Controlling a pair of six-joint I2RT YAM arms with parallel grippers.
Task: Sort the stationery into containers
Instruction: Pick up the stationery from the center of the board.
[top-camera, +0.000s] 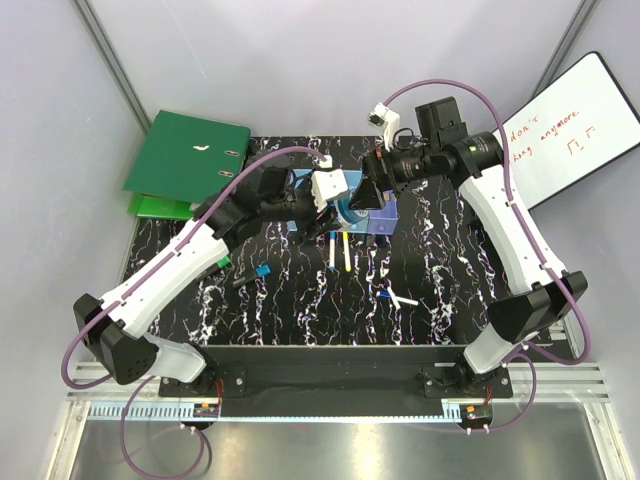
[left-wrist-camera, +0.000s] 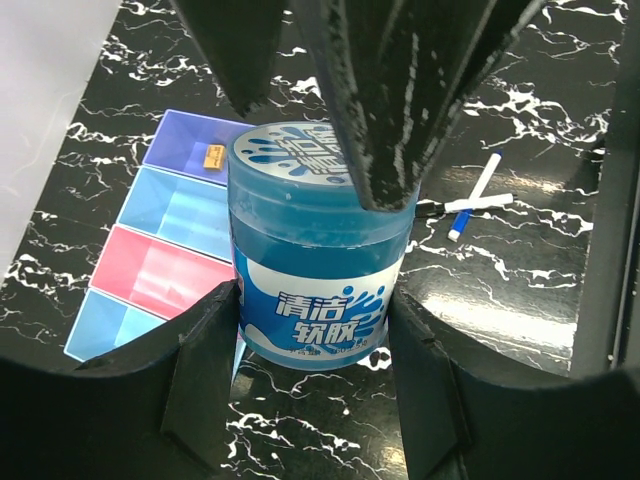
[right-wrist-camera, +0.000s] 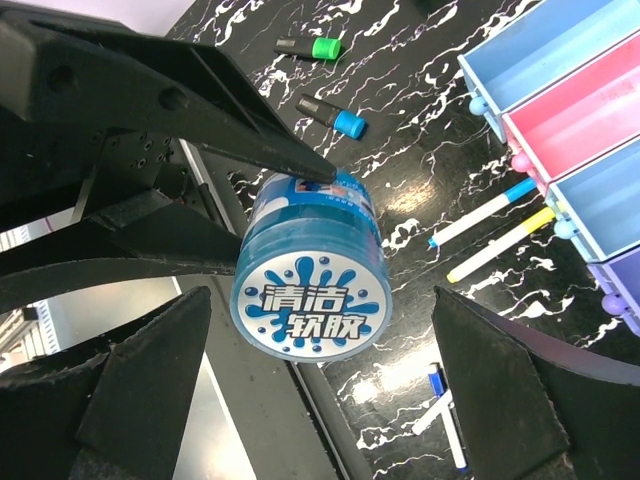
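Left hand: the left hand (left-wrist-camera: 312, 325) was closed partway on a round blue translucent jar with a blue-and-white printed lid (left-wrist-camera: 318, 230), with one finger on each side of the labelled wall.
Why held so: the grip sat low on the jar's body and left the lid end free. By my judgement this offered the lid end to the other arm for a handover or a fresh grip.
Right hand: the right hand (right-wrist-camera: 322, 300) stood wide open and gripped nothing, its fingers spread to either side of the lid and facing it. In the left wrist view one of its fingers crossed the lid's rim, but whether it touched could not be told.
Jar and hands: the jar was clamped between the left fingers, clear of the black marbled surface (left-wrist-camera: 520, 290). It lay straight ahead of the right hand and was not clasped by it.
Containers: the row of four translucent plastic bins, light blue, pink, light blue and violet-blue (left-wrist-camera: 160, 270), lay on the table well below the jar. A small orange item (left-wrist-camera: 213, 154) sat in the violet-blue bin.
Loose stationery: a white pen with a blue tip (right-wrist-camera: 483, 213) and a yellow pen (right-wrist-camera: 500, 245) lay side by side near the bins. A green-capped marker (right-wrist-camera: 310, 47) and a blue-capped marker (right-wrist-camera: 333, 117) lay farther off, all unsorted.
Fit: the jar looked wide next to a single bin, so it would likely be a tight fit.
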